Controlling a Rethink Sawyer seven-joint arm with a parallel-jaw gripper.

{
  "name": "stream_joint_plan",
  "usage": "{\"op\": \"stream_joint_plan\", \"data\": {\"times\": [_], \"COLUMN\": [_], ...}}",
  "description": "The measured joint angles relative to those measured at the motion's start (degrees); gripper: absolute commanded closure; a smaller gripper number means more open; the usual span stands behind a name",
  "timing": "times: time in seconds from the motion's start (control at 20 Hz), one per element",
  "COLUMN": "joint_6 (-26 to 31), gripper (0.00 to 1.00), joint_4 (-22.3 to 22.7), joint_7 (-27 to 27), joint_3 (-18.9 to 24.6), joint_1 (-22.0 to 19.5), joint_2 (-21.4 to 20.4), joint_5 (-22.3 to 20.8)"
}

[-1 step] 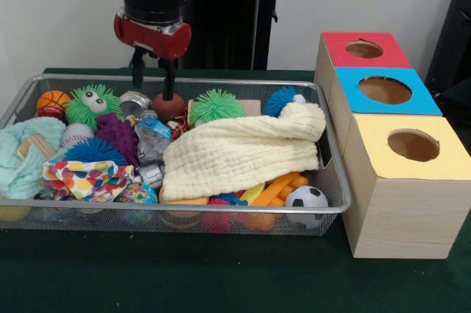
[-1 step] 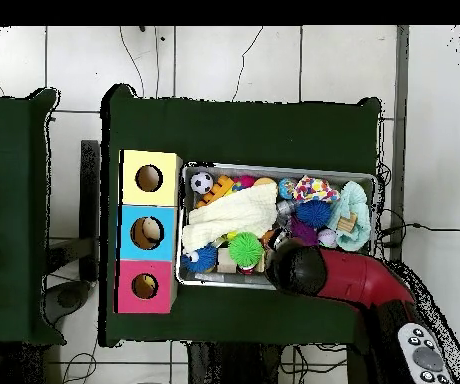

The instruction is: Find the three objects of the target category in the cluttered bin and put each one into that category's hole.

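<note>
My gripper (image 1: 154,81) hangs over the back of the wire bin (image 1: 335,210), left of centre, with its fingers (image 1: 137,70) spread open. Its right finger comes down onto a dark red ball (image 1: 168,105); nothing sits between the two. Sports balls lie in the bin: a basketball (image 1: 54,99) at the back left, a baseball (image 1: 76,134) at the left and a soccer ball (image 1: 306,197) (image 2: 202,183) at the front right. Right of the bin stand three boxes with holes: red (image 1: 366,49), blue (image 1: 385,90) and yellow (image 1: 413,145). In the overhead view the arm (image 2: 334,276) hides the gripper.
A cream cloth (image 1: 239,152) (image 2: 229,215) covers the bin's middle. Around it lie spiky balls: green with eyes (image 1: 92,103), green (image 1: 215,105) (image 2: 245,248), blue (image 1: 280,99) and purple (image 1: 118,136). A mint cloth (image 1: 26,151) and a spotted cloth (image 1: 85,177) lie at the left.
</note>
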Motion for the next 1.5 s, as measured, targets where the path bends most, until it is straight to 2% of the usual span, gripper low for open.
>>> {"op": "stream_joint_plan", "data": {"times": [0.15, 0.55, 0.75, 1.25, 1.5], "joint_6": [0.0, 0.3, 2.7, 9.9, 10.6], "gripper": [0.0, 0.0, 0.0, 0.0, 0.0], "joint_4": [-2.2, -6.8, -9.5, -12.8, -12.9], "joint_7": [0.0, -0.1, -0.8, -5.3, -7.4], "joint_3": [3.3, 8.9, 12.0, 14.9, 15.0], "joint_1": [-2.2, -6.0, -9.3, -17.3, -20.6], "joint_2": [1.4, 3.8, 5.3, 7.9, 8.9], "joint_5": [-1.9, -4.5, -5.9, -9.3, -12.0]}}
